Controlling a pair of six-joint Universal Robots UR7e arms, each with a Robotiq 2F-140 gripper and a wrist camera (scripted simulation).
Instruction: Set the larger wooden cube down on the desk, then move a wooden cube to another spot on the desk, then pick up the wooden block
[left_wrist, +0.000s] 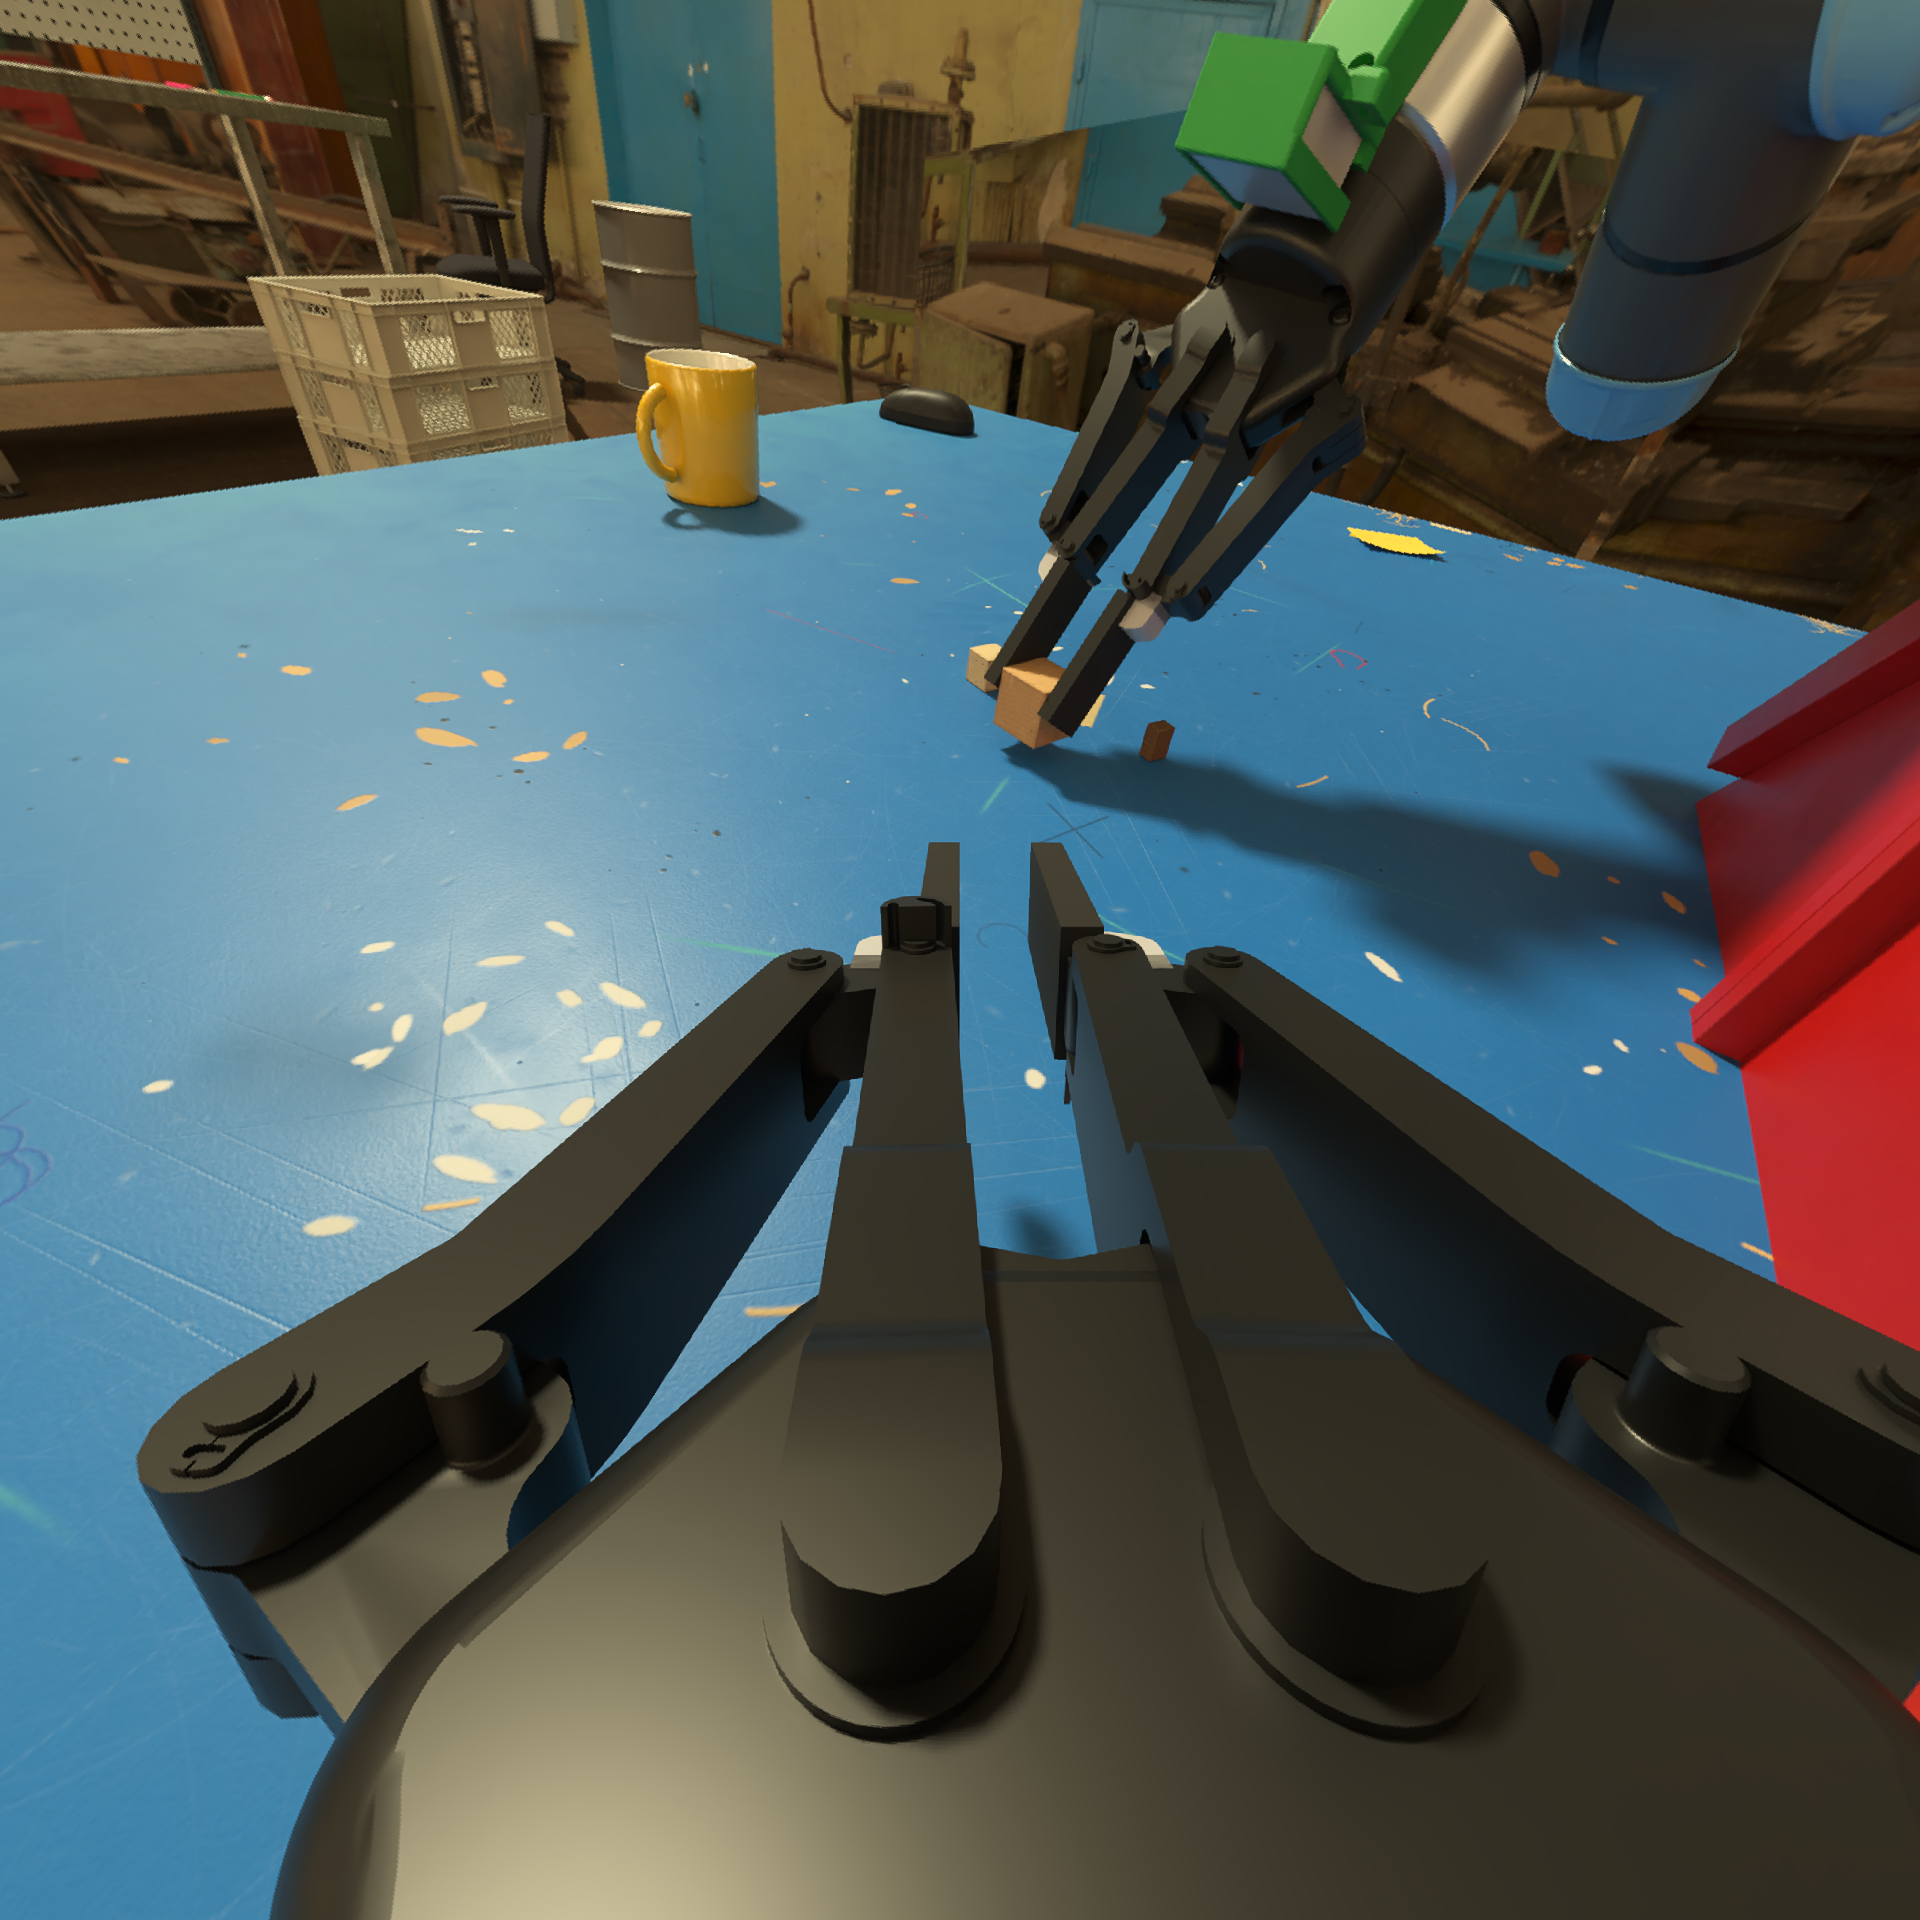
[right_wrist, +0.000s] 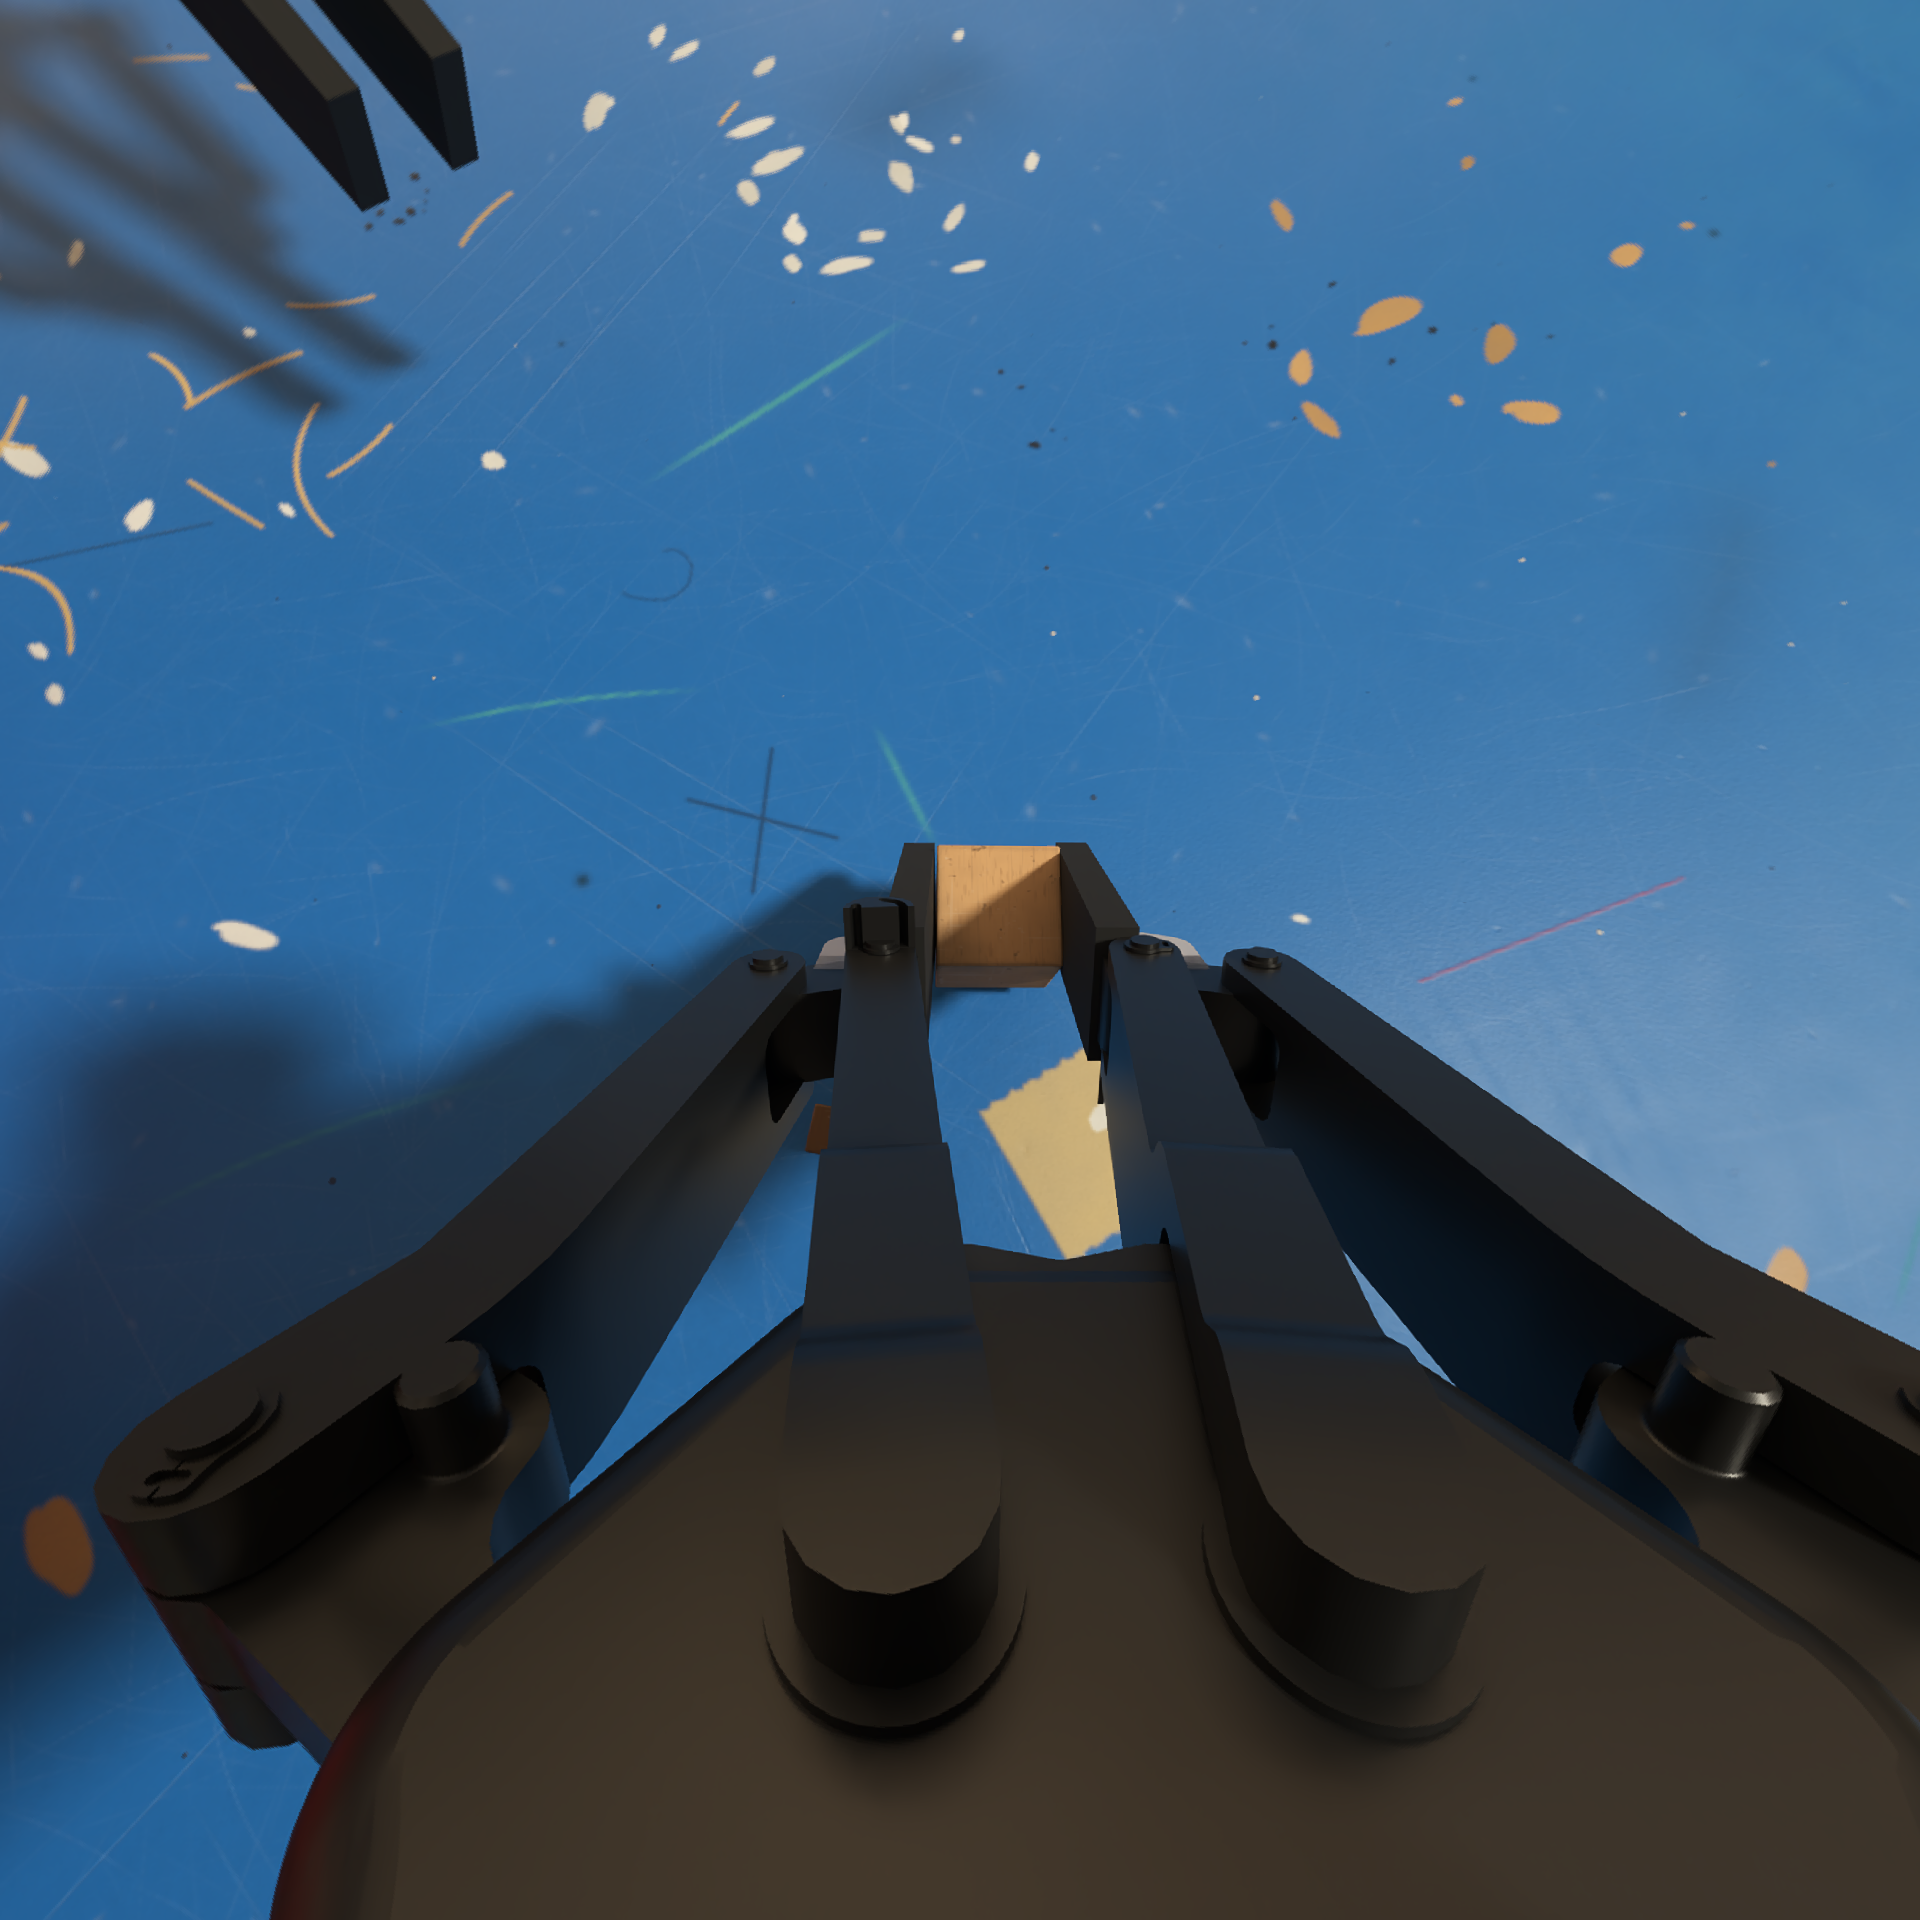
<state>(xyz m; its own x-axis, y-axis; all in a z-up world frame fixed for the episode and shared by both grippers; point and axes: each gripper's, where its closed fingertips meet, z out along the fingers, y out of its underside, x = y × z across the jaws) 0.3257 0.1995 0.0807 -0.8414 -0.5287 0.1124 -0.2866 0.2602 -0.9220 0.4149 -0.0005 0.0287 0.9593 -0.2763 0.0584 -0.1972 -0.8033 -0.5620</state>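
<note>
My right gripper (right_wrist: 997, 847) is shut on a light brown wooden cube (right_wrist: 997, 902). In the left wrist view the right gripper (left_wrist: 1039, 712) holds this cube (left_wrist: 1023, 704) tilted, at or just above the blue desk (left_wrist: 520, 831). I cannot tell if it touches. A paler wooden piece (left_wrist: 981, 662) lies right behind the fingers, mostly hidden; it shows under them in the right wrist view (right_wrist: 1044, 1164). A small dark brown wooden block (left_wrist: 1156, 740) stands just right of the cube. My left gripper (left_wrist: 994, 862) is empty, its jaws nearly together, well short of the cube.
A yellow mug (left_wrist: 701, 426) and a black rounded object (left_wrist: 927, 412) stand near the desk's far edge. A red box (left_wrist: 1829, 935) rises at the right. A yellow scrap (left_wrist: 1392, 540) lies at the far right. Pale crates (left_wrist: 416, 364) stand beyond the desk.
</note>
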